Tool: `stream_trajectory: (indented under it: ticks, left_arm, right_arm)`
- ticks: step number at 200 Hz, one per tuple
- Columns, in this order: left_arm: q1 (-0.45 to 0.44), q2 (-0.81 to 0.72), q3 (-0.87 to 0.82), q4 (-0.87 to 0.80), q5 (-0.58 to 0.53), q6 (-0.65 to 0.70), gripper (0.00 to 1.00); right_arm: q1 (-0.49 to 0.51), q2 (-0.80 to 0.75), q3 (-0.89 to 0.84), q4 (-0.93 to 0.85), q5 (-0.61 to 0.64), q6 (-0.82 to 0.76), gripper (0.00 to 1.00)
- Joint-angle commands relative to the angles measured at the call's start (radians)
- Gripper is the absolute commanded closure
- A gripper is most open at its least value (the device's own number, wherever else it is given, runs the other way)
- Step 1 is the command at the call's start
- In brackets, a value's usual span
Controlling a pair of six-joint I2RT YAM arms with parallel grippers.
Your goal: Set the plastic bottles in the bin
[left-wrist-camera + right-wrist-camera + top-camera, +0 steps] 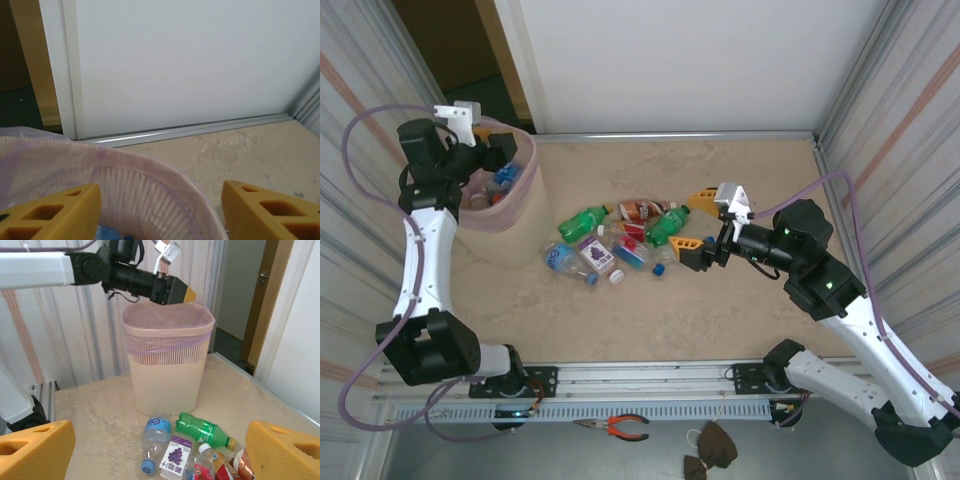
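Some bottles (501, 181) lie in the bin (512, 238) at far left, the left tool (498, 152) open and empty above it, while a heap (620, 240) waits on the desk (650, 320) beside the right tool (698, 220), wide open, holding nothing.

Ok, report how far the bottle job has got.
Done: a few bottles lie in the bin. In hand: nothing. The left gripper hangs open and empty over the bin, and the right gripper is open at the pile's right end. Left: the pile of bottles on the table.
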Motion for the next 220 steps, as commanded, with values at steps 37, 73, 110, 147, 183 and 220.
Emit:
stream_trajectory:
  ticks: [37, 73, 110, 147, 183, 220]
  left_arm:
    - [-0.008, 0.100, 0.154, -0.273, -0.082, 0.046, 0.55]
    - [-0.005, 0.189, 0.225, -0.371, -0.126, 0.067, 0.60]
    - [-0.003, 0.248, 0.243, -0.416, -0.110, 0.055, 0.63]
    - [-0.003, 0.164, 0.148, -0.338, -0.092, 0.021, 0.59]
    - [-0.003, 0.079, 0.100, -0.332, -0.080, 0.006, 0.56]
    - [-0.003, -0.008, 0.055, -0.314, -0.050, -0.025, 0.54]
  right_arm:
    - [0.009, -0.002, 0.029, 0.005, 0.010, 0.012, 0.12]
    - [0.009, 0.009, 0.029, -0.005, 0.023, 0.012, 0.12]
    - [0.009, 0.049, 0.053, -0.062, 0.123, 0.033, 0.12]
    - [-0.004, 0.135, 0.089, -0.159, 0.266, 0.095, 0.13]
    - [-0.074, 0.262, 0.139, -0.262, 0.375, 0.338, 0.15]
    - [-0.148, 0.380, 0.144, -0.395, 0.513, 0.853, 0.16]
